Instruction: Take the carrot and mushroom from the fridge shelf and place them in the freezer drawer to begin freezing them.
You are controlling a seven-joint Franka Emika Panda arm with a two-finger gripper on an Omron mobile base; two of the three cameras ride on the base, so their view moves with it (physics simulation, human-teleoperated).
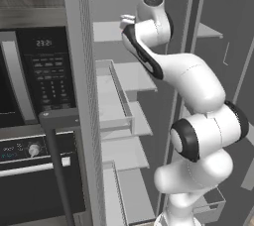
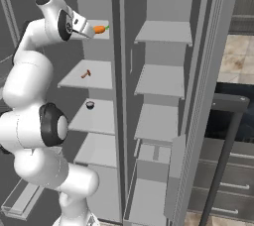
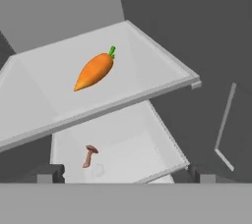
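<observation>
The orange carrot with its green tip lies on the top fridge shelf, a little ahead of my gripper. The gripper is open and empty, its dark fingertips set wide apart. From the right base view the gripper hovers just left of the carrot, at shelf height. The small brown mushroom lies one shelf lower. In the neighbouring compartment, low down, a pale box-shaped freezer drawer stands pulled out.
A small dark round object sits on the third shelf. Mostly flat shelves fill the other compartment. An oven and microwave stand left of the fridge, and an open door with bins is at the left.
</observation>
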